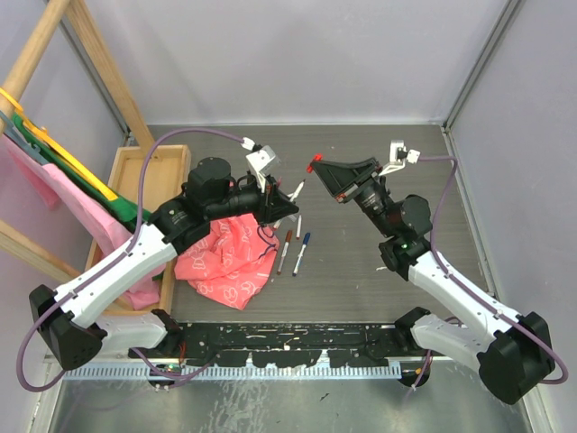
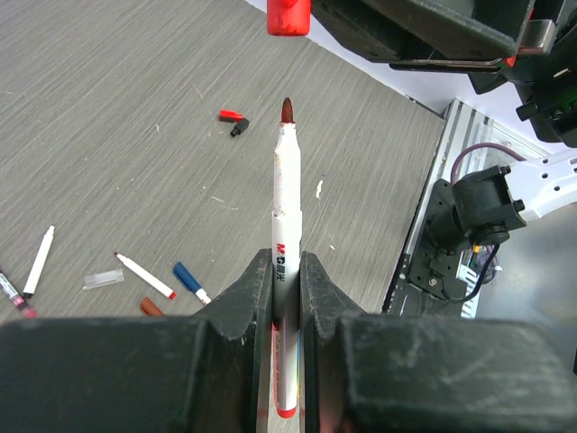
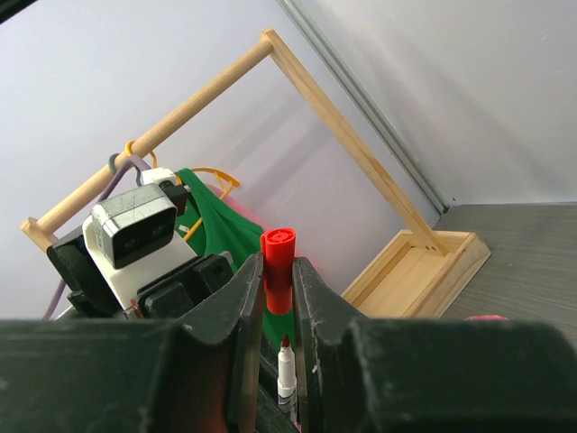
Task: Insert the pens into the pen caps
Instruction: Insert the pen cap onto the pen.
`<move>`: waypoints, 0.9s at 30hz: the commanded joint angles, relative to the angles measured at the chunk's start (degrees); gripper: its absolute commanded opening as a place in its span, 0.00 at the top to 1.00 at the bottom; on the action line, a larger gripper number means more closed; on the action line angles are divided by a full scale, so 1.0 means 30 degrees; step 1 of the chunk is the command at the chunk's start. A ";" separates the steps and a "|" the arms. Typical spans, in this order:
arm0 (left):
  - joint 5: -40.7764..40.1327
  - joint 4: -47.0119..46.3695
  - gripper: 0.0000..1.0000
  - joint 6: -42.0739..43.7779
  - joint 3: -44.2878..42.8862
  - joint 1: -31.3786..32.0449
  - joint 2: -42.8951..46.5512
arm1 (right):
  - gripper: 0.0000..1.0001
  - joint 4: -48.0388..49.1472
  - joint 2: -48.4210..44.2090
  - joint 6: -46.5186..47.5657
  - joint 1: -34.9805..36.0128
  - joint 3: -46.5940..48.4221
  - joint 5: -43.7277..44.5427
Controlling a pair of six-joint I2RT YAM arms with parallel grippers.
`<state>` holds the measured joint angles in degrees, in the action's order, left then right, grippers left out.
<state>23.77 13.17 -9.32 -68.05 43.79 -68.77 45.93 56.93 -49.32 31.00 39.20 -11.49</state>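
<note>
My left gripper (image 2: 286,271) is shut on a white-barrelled pen (image 2: 286,216), whose dark red tip (image 2: 287,110) points away from the fingers. My right gripper (image 3: 278,275) is shut on a red pen cap (image 3: 278,266). The two face each other above the table. The pen tip (image 3: 286,347) sits just short of the cap's open end, roughly in line with it. In the top view the left gripper (image 1: 290,203) and right gripper (image 1: 317,170) are a short gap apart. More pens (image 1: 287,248) lie on the table below, and a red and a black cap (image 2: 233,120) lie together.
A pink patterned cloth (image 1: 230,257) lies under the left arm. A wooden tray (image 1: 149,194) and a wooden rack (image 3: 343,126) with hanging cloths stand at the far left. Loose pens (image 2: 144,275), one with a blue cap (image 2: 191,282), lie on the grey table (image 2: 135,72).
</note>
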 commanded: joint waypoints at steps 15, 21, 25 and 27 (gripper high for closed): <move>-0.0276 -0.0559 1.00 0.0509 -0.0044 0.0045 0.0364 | 1.00 0.0861 -0.0216 0.0003 0.0125 -0.0029 -0.0704; -0.0371 -0.0553 1.00 0.0504 -0.0020 0.0040 0.0424 | 1.00 0.0414 -0.0382 0.0314 0.0150 -0.0113 -0.0685; -0.0408 -0.0553 1.00 0.0509 -0.0016 0.0057 0.0433 | 1.00 0.0363 -0.0450 0.0320 0.0168 -0.0196 -0.0711; -0.0437 -0.0566 1.00 0.0502 0.0006 0.0029 0.0413 | 1.00 0.0363 -0.0431 0.0332 0.0154 -0.0205 -0.0782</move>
<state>23.11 13.17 -9.06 -67.99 43.79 -68.77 44.88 57.08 -49.43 31.09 38.44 -12.80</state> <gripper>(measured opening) 0.119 0.210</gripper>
